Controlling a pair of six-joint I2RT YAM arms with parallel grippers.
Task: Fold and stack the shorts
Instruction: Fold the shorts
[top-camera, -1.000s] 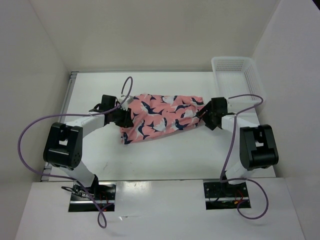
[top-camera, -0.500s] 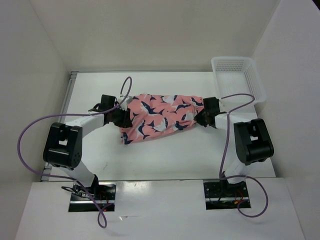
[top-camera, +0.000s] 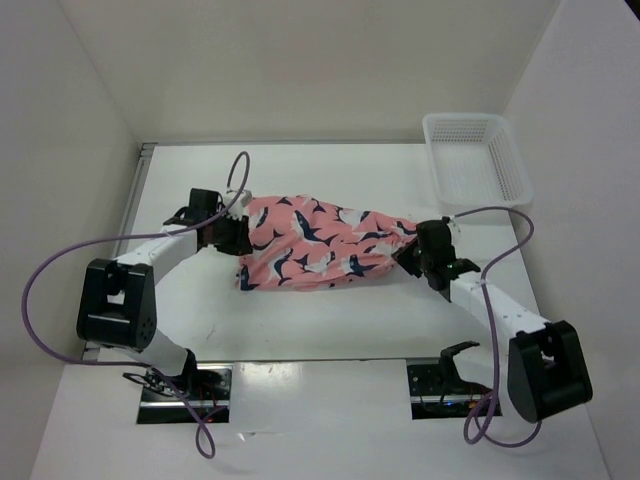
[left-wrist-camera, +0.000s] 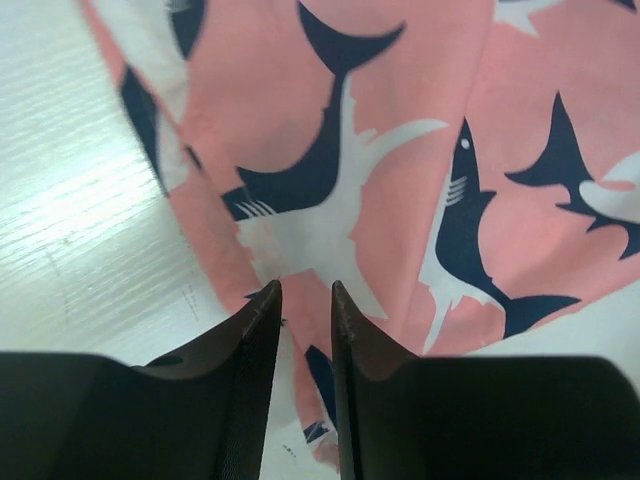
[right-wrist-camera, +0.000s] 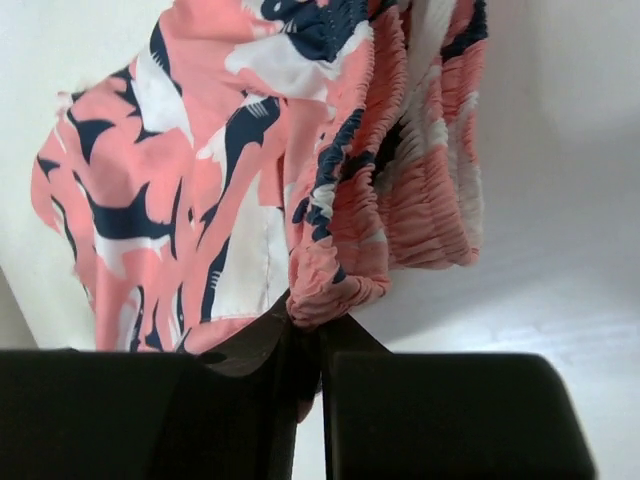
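The salmon-pink shorts (top-camera: 320, 245) with navy and white sharks stretch across the middle of the table between my two grippers. My left gripper (top-camera: 232, 238) is at their left edge. In the left wrist view its narrow-set fingers (left-wrist-camera: 302, 290) have a strip of the shorts (left-wrist-camera: 400, 150) between them. My right gripper (top-camera: 408, 258) is at the shorts' right end. The right wrist view shows it (right-wrist-camera: 305, 320) shut on the gathered elastic waistband, with the shorts (right-wrist-camera: 230, 180) hanging away from the jaws.
A white mesh basket (top-camera: 475, 160) stands at the back right corner of the table (top-camera: 330, 320). White walls close in the left, back and right sides. Purple cables loop from both arms.
The right gripper closed on the waistband and its arm swung forward and stretched out low. The left gripper shifted slightly left. The shorts are now gathered narrower at the right end.
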